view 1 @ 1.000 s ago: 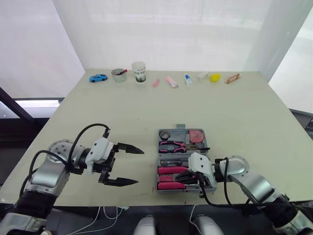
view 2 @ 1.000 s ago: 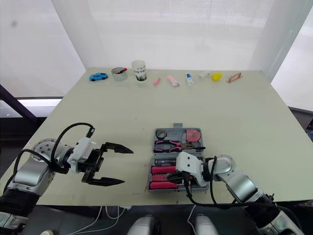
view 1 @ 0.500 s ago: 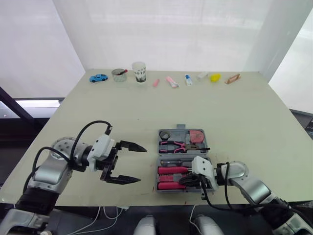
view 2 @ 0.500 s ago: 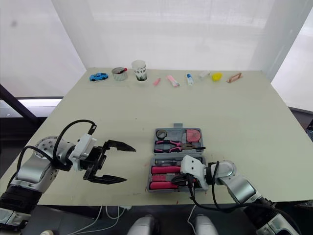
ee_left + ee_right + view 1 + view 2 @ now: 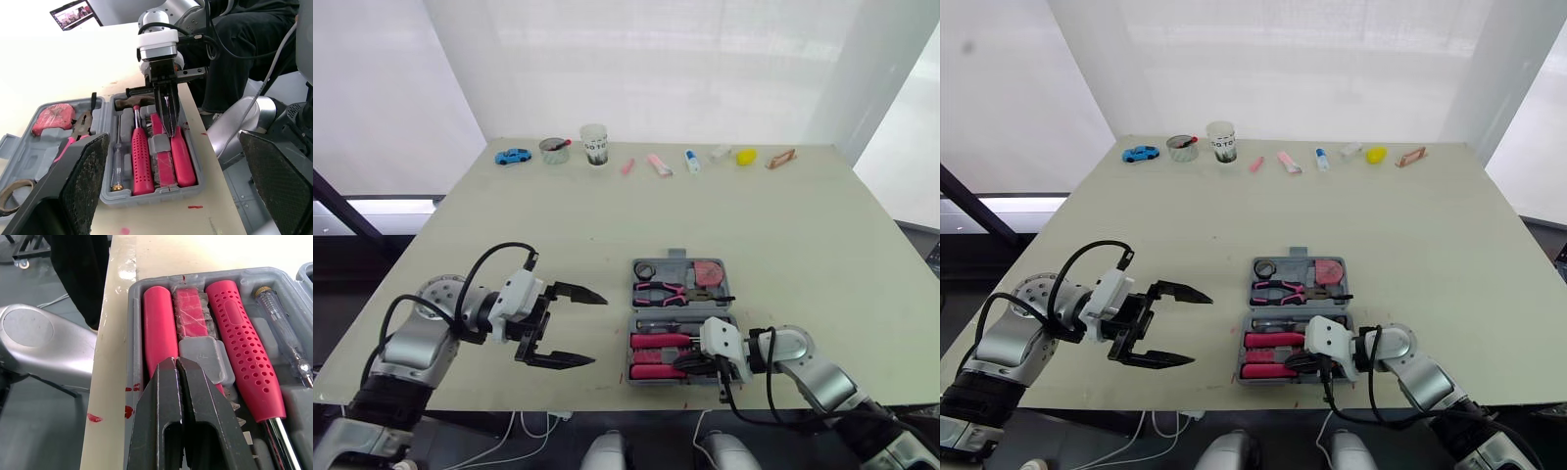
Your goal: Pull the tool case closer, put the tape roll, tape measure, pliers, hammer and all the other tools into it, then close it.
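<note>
Poising right gripper [image 5: 177,361], pinched shut and empty, over pink handles [image 5: 658,341] in the open case [image 5: 674,254] at the table's [image 5: 607,225] near edge. Holding left gripper [image 5: 590,330] wide apart, empty, left of the case.

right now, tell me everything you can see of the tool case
The tool case is grey moulded plastic, lying open flat near the table's front edge. Its far half holds the tape roll, pink-handled pliers and tape measure; its near half holds pink-handled tools and a clear screwdriver. The right pincer, shut, sits over that near half.
</note>
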{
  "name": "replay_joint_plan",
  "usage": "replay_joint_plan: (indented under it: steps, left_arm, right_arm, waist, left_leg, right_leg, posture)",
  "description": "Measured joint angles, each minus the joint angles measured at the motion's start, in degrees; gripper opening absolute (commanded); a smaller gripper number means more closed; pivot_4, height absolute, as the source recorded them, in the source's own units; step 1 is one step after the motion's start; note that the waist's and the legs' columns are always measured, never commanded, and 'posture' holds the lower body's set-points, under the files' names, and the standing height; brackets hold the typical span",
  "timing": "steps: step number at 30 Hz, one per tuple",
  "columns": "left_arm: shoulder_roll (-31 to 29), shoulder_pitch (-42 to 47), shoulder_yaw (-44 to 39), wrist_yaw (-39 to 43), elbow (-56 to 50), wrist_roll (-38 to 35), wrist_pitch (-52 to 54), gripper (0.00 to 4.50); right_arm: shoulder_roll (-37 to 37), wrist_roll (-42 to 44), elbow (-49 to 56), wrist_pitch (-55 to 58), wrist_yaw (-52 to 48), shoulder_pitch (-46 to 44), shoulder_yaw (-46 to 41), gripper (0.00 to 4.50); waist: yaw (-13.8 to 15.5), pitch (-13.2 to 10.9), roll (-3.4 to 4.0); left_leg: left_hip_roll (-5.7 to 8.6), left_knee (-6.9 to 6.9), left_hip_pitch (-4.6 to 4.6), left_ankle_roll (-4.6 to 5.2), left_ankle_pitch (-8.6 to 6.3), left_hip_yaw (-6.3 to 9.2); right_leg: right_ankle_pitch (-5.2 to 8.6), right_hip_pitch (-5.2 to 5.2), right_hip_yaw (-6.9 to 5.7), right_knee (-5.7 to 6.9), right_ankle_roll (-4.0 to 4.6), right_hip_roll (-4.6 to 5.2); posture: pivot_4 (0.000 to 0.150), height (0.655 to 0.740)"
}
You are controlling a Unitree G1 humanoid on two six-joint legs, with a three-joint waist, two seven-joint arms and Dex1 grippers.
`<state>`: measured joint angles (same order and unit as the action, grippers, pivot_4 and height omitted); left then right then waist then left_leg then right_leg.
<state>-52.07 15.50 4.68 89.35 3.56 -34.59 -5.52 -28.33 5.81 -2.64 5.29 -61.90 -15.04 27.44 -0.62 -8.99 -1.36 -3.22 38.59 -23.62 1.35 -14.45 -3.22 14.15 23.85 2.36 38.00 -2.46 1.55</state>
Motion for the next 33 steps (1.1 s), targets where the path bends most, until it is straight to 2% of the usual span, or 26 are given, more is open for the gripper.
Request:
replay_joint_plan:
  steps: [6,12,17,20,27,30,33]
  left_arm:
    - [0.0,0.0,0.0,0.0,0.5,0.7,-0.1,4.5]
    - [1.5,-0.1,-2.0,-0.6,0.6,0.6,1.7,4.5]
    - [7.4,0.1,-7.2,-9.4,0.7,-2.7,9.0,4.5]
    - [9.0,0.1,-9.8,-14.2,1.8,-2.5,11.0,4.5]
    - [11.1,-4.4,-15.2,-22.9,4.0,0.8,11.4,4.5]
    - [11.2,-8.6,-17.3,-24.7,3.9,2.0,10.3,4.5]
    - [11.9,-15.1,-20.3,-26.7,5.6,4.2,7.5,4.5]
  right_arm:
    - [0.1,-0.7,-1.0,-2.2,0.2,0.0,0.2,0.06]
    - [0.5,2.6,2.1,0.8,3.0,3.6,-4.9,0.06]
    - [1.2,12.2,9.7,6.8,8.8,6.0,-18.4,0.06]
    - [0.3,16.6,12.4,7.6,10.7,8.0,-26.4,0.06]
    - [-3.4,20.7,10.9,6.8,11.4,15.9,-39.2,0.06]
    - [-3.3,21.9,10.5,5.3,11.9,20.4,-43.5,0.82]
    - [-2.8,23.3,8.6,4.2,12.5,27.2,-49.3,2.28]
  waist:
    - [0.0,0.1,-0.06]
    - [0.2,0.0,-0.04]
    - [0.1,0.0,-0.03]
    - [0.1,0.0,-0.05]
    - [-0.2,0.0,-0.05]
    - [-0.1,0.0,-0.03]
    - [0.0,0.0,-0.03]
  left_leg:
    - [0.0,0.0,0.24,0.0,0.0,-0.01]
    - [0.0,0.01,0.15,0.0,0.0,-0.03]
    - [0.0,0.05,0.09,0.0,0.0,0.05]
    - [0.01,0.0,0.07,0.0,0.0,0.14]
    - [0.04,-0.05,0.02,0.0,0.0,0.13]
    - [0.03,-0.12,0.11,0.0,0.0,0.12]
    - [0.02,-0.18,0.1,0.0,-0.01,0.08]
  right_leg:
    - [0.03,-0.24,0.01,0.0,0.05,0.01]
    - [0.02,-0.17,0.02,0.0,0.04,0.02]
    - [-0.09,-0.15,-0.02,0.02,-0.15,0.02]
    - [-0.09,-0.16,-0.09,-0.01,-0.16,0.01]
    - [-0.1,-0.13,-0.06,-0.08,-0.17,0.03]
    - [-0.08,-0.15,-0.05,-0.05,-0.14,0.03]
    - [-0.01,-0.15,-0.03,-0.12,-0.03,0.07]
  posture:
    - [0.15,0.74]
    - [0.15,0.74]
    - [0.15,0.74]
    - [0.15,0.74]
    - [0.15,0.74]
    - [0.15,0.74]
    - [0.15,0.74]
